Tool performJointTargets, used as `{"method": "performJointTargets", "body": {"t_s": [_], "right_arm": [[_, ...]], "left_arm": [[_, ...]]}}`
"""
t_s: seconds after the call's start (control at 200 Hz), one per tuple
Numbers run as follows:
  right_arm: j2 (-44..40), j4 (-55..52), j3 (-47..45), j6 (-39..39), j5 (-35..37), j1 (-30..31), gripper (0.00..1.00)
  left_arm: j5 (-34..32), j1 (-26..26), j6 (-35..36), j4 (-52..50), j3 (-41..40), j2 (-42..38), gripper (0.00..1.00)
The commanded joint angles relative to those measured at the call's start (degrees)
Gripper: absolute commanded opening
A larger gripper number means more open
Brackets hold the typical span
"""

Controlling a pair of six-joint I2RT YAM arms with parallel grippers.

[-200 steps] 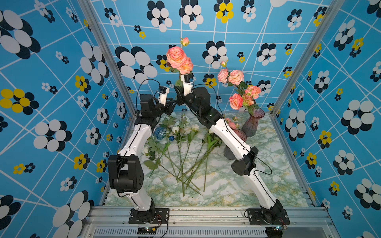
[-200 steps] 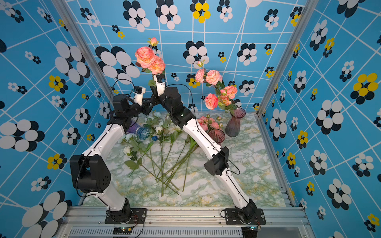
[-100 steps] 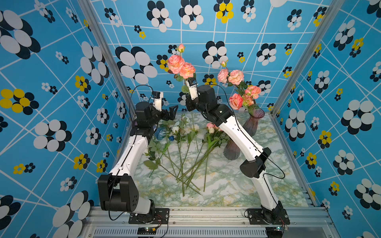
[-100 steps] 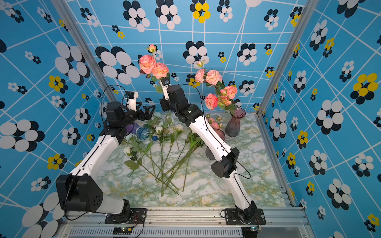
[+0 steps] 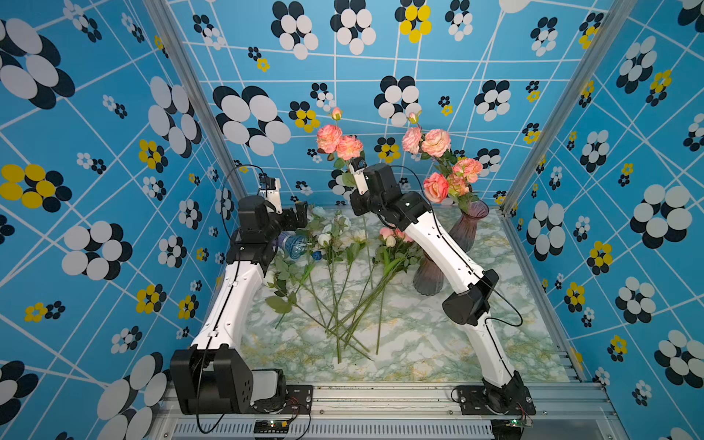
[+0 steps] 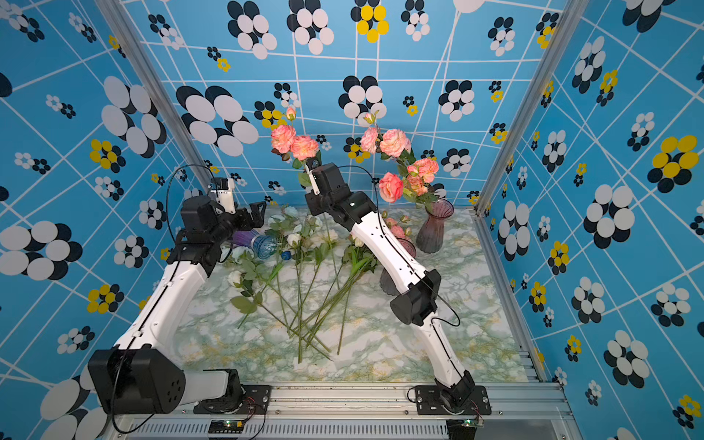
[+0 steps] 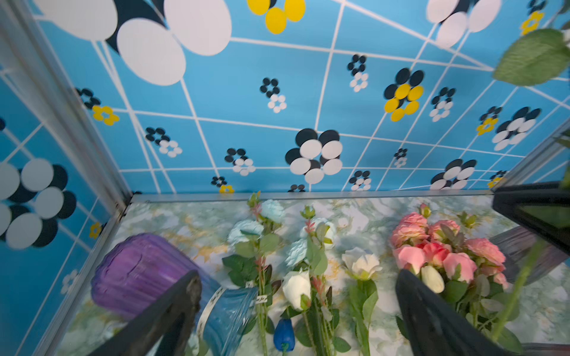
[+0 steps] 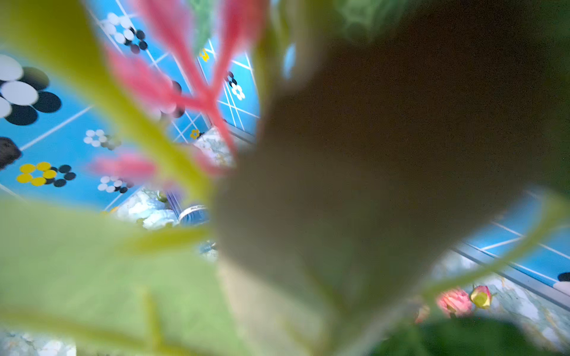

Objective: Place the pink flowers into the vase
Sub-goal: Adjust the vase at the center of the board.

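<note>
Right hand [image 5: 357,174] clamped on stem of pink flowers [image 5: 339,139], high above bench [image 5: 419,343]; blooms at 12 o'clock from it. Vase [image 5: 470,224] at 4 o'clock, apart. Left hand [image 5: 299,213] spread wide, empty.

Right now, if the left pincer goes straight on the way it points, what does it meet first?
Probably the white flowers lying between the open fingers of the left pincer; if it passes above them, the back wall. Depth unclear.

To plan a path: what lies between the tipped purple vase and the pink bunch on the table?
White-flowered stems and a small blue flower, seen in the left wrist view.
</note>
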Motion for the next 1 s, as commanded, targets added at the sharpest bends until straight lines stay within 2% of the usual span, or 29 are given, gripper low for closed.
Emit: {"method": "performJointTargets", "body": {"t_s": [0.0, 0.125, 0.315, 0.4, 0.48, 0.57, 0.715, 0.994], "right_arm": [[3.5, -4.6, -0.6, 1.9, -1.5, -0.6, 0.0], [6.2, -5.3, -0.6, 3.5, -2.2, -1.2, 0.01], [9.1, -4.9, -0.7, 5.3, -4.1, -2.6, 0.01], [10.0, -4.1, -0.7, 5.5, -4.8, -3.2, 0.03], [10.7, -3.3, -0.6, 5.5, -4.8, -3.5, 0.04], [10.9, -2.7, -0.7, 5.8, -5.5, -3.9, 0.04], [10.5, -1.7, -0.7, 6.1, -6.7, -4.2, 0.04], [9.6, -1.5, -0.8, 5.8, -8.2, -4.3, 0.02]], "left_arm": [[-6.5, 1.0, -1.6, -13.8, 5.7, 4.8, 1.0], [-8.3, 0.5, -2.5, -24.2, 9.2, 9.7, 0.99], [-10.7, -1.6, -2.4, -29.4, 6.4, 11.8, 0.93], [-12.0, -2.5, -1.5, -30.7, 5.9, 13.1, 0.87], [-13.0, -3.9, -0.8, -32.0, 6.6, 14.9, 0.76], [-15.9, -6.0, 0.3, -33.9, 8.0, 17.3, 0.72], [-20.8, -7.2, 1.1, -33.2, 8.5, 20.7, 0.66], [-29.5, -8.9, 5.9, -24.3, 8.6, 22.8, 0.54]]}}
